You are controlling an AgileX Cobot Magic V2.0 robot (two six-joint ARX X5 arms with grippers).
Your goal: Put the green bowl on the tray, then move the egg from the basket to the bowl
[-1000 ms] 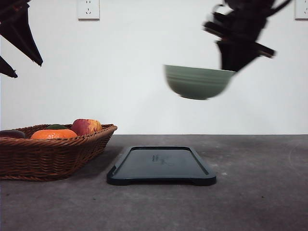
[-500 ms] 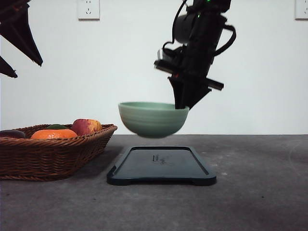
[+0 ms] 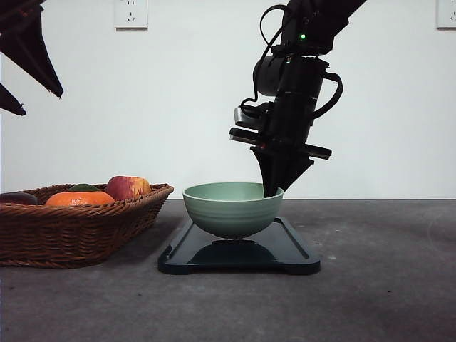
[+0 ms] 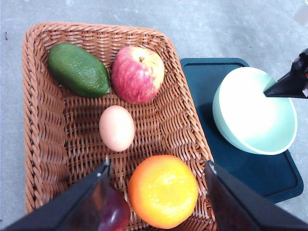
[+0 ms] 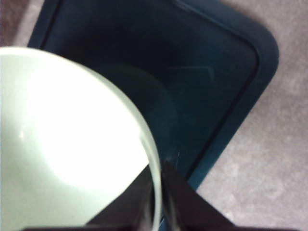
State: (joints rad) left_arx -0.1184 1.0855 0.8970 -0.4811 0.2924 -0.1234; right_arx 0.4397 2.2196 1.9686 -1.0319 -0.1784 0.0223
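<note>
Resting at or just above the middle of the tray (image 3: 296,258), the green bowl (image 3: 231,208) is being held at its right-hand rim by the right gripper (image 3: 273,191), whose fingers are being kept pinched on the thin wall, one inside and one outside; whether the bowl's foot is fully seated cannot be told from the front view. The bowl is being judged as rigid, glazed and fairly weighty, so a rim pinch is being treated as slip-prone and release is best made only once it is fully supported.

The egg (image 4: 116,127) is being seen lying in the middle of the basket (image 4: 41,139), between the apple (image 4: 137,74) and the orange (image 4: 163,191), touching neither. The left gripper (image 4: 156,187) is being held wide open above the basket with nothing in it. The egg is being judged light, smooth and brittle; a gentle grasp across its short axis is being advised.
</note>
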